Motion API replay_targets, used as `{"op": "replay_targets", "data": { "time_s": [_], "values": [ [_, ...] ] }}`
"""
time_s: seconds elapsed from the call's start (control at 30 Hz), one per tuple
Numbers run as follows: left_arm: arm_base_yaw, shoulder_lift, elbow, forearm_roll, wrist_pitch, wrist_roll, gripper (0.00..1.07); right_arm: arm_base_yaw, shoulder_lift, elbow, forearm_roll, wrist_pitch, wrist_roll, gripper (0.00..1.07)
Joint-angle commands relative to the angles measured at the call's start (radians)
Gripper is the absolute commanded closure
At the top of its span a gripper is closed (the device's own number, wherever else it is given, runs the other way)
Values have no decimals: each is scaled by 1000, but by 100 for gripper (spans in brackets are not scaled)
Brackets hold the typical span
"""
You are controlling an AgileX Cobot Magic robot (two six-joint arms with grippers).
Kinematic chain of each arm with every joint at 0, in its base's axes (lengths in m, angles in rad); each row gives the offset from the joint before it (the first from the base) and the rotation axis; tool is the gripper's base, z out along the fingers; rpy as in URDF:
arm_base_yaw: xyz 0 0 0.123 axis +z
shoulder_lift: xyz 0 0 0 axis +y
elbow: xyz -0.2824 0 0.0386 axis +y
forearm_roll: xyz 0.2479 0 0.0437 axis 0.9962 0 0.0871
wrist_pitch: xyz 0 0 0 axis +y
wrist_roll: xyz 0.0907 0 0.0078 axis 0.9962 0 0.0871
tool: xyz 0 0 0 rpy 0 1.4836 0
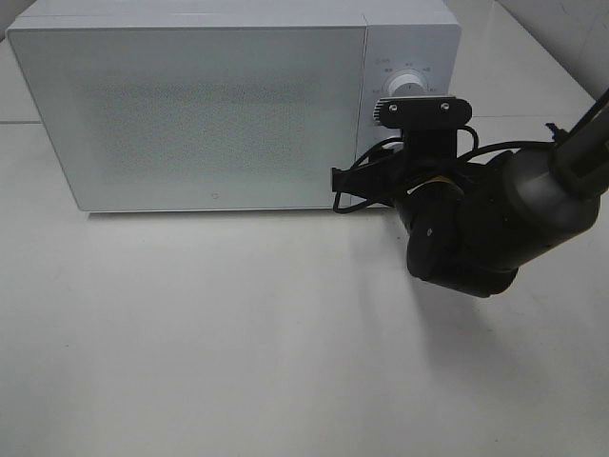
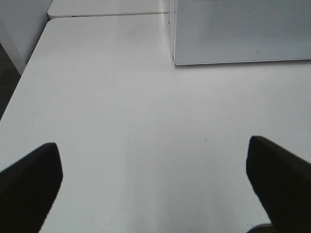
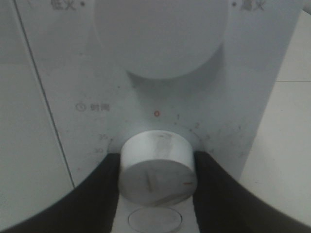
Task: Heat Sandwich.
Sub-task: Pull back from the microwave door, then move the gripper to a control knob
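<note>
Around the timer knob (image 3: 156, 165), right tool (image 3: 158, 162).

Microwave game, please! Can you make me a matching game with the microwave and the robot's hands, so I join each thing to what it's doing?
Things:
1. microwave door
2. timer knob
3. left hand

States:
A. open, above the table
B. shut
C. squeezed between the fingers of the right hand

Pairs: 1-B, 2-C, 3-A
</note>
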Motion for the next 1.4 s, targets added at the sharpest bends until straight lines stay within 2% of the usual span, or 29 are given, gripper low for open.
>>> {"op": "replay_targets", "data": {
  "time_s": [0.03, 0.3, 0.5, 0.77, 1.03, 1.4],
  "values": [
    [-2, -20, 0, -9, 1, -1, 9, -4, -4, -15, 3, -53, 30, 95],
    [-2, -20, 0, -9, 1, -1, 9, -4, -4, -15, -6, -113, 175, 95],
    [-2, -20, 0, -9, 1, -1, 9, -4, -4, -15, -83, -190, 477, 98],
    [-2, -20, 0, -9, 1, -1, 9, -4, -4, -15, -103, -270, 840, 97],
    [-2, -20, 0, -9, 1, -1, 9, -4, -4, -15, -99, -342, 1054, 97],
    [-2, -20, 0, -9, 1, -1, 9, -4, -2, -15, -11, -365, 1374, 96]
  ]
}}
